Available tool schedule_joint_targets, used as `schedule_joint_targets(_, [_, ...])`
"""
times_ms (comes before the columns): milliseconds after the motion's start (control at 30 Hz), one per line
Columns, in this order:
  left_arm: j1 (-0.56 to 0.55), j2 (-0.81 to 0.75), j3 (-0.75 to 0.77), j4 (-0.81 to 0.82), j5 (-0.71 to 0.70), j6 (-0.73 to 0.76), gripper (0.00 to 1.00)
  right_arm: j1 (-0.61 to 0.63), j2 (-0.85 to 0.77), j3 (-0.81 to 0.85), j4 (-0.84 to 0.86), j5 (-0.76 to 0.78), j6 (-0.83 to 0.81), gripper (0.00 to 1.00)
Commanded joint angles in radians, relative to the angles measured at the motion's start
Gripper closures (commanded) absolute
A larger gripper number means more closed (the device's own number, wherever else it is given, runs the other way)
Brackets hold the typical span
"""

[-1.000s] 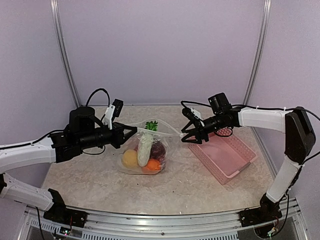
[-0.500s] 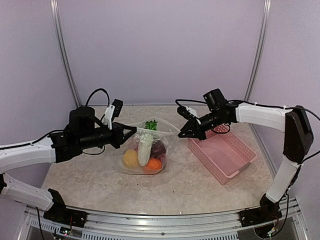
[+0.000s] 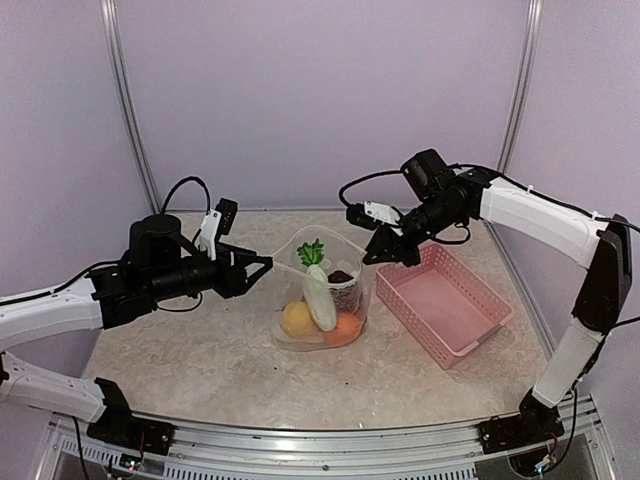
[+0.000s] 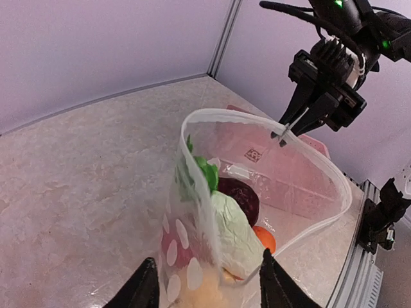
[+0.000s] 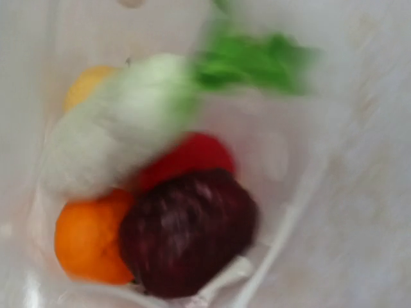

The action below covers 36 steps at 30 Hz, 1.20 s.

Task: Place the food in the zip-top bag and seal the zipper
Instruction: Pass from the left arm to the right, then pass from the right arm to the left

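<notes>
The zip-top bag (image 3: pixel 322 305) hangs upright over the table, clear with white dots and its mouth open. My right gripper (image 3: pixel 371 257) is shut on the far side of its zipper (image 3: pixel 340 236). The food lies inside: a yellow piece (image 3: pixel 297 320), a white oblong piece (image 3: pixel 320 298), an orange one (image 3: pixel 346 328), a dark purple ball (image 3: pixel 341 276) and a green leaf (image 3: pixel 311 250). My left gripper (image 3: pixel 262 268) stands open just left of the bag, holding nothing. In the left wrist view its fingertips (image 4: pixel 145 290) flank the bag's near side (image 4: pixel 186 256). The blurred right wrist view looks down on the purple ball (image 5: pixel 189 231).
The pink slatted basket (image 3: pixel 470 335) stands to the right of the bag, under the right arm. The booth's walls close in at the back and sides.
The left gripper opened and let go of the bag's left edge. The right gripper shut on the zipper, then rose, pulling the bag up and to the right.
</notes>
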Motion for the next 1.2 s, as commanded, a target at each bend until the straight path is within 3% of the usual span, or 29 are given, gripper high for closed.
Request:
schedule_joint_targets(0, [-0.028,-0.005,0.023,-0.055,-0.052,0.020,0.39,0.020,0.041,0.062,-0.138,0.067,-0.019,1.00])
schedule_joint_targets(100, [-0.084,-0.021,0.102,-0.131,-0.110,0.089,0.28,0.049,0.038,0.140,-0.211,0.099,-0.025,1.00])
schedule_joint_targets(300, [-0.152,0.124,0.417,-0.383,-0.107,0.284,0.23,0.096,0.072,0.341,-0.373,0.172,-0.045,1.00])
schedule_joint_targets(400, [-0.152,0.209,0.538,-0.454,-0.063,0.342,0.19,0.099,0.038,0.328,-0.332,0.197,-0.039,1.00])
schedule_joint_targets(633, [-0.135,0.307,0.576,-0.379,0.063,0.364,0.14,0.099,0.025,0.337,-0.359,0.149,-0.030,1.00])
schedule_joint_targets(733, [-0.130,0.339,0.564,-0.328,0.120,0.354,0.07,0.099,0.009,0.332,-0.357,0.151,-0.028,1.00])
schedule_joint_targets(867, [-0.127,0.404,0.586,-0.345,0.206,0.353,0.11,0.099,-0.006,0.311,-0.350,0.179,-0.029,1.00])
schedule_joint_targets(1167, [-0.150,0.523,0.676,-0.439,0.304,0.373,0.30,0.098,-0.017,0.270,-0.327,0.184,-0.013,1.00])
